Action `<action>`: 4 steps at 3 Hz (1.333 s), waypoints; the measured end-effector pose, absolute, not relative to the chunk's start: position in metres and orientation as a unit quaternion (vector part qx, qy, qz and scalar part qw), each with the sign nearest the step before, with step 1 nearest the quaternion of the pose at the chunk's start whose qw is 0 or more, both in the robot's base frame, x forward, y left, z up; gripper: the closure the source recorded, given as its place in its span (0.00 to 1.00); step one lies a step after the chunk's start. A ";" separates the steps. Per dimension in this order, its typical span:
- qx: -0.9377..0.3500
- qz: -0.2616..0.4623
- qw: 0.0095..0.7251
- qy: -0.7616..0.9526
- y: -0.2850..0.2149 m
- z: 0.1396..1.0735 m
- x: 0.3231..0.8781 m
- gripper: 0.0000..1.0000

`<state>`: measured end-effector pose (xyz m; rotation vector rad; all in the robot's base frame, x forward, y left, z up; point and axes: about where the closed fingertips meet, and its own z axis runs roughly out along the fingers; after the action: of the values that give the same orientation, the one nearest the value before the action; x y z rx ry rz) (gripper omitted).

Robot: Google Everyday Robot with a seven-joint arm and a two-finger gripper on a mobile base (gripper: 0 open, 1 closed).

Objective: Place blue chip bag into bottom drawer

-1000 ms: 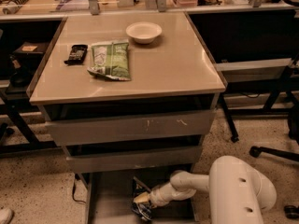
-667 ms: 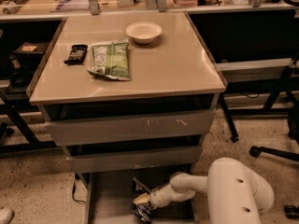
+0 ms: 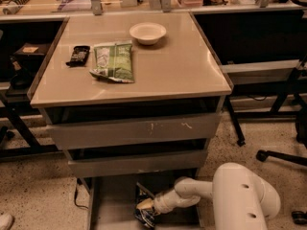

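The blue chip bag (image 3: pixel 144 201) is a dark crinkled bag. It sits over the grey floor of the bottom drawer (image 3: pixel 112 207), which is pulled out below the two upper drawers. My gripper (image 3: pixel 147 206) reaches in from the right on the white arm (image 3: pixel 192 193) and is at the bag, with its tip in front of the bag. I cannot tell whether the bag rests on the drawer floor or hangs just above it.
On the cabinet top lie a green and white snack bag (image 3: pixel 113 61), a small dark packet (image 3: pixel 78 54) and a white bowl (image 3: pixel 147 32). Desk legs stand at left (image 3: pixel 19 128); a chair base (image 3: pixel 283 157) stands at right.
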<state>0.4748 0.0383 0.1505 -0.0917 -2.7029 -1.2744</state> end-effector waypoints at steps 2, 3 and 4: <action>-0.031 -0.425 0.076 -0.901 0.038 0.150 0.475 0.36; -0.031 -0.425 0.076 -0.901 0.038 0.150 0.475 0.11; -0.031 -0.425 0.076 -0.901 0.038 0.150 0.475 0.00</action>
<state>0.4747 0.0384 0.1504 -0.0915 -2.7026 -1.2744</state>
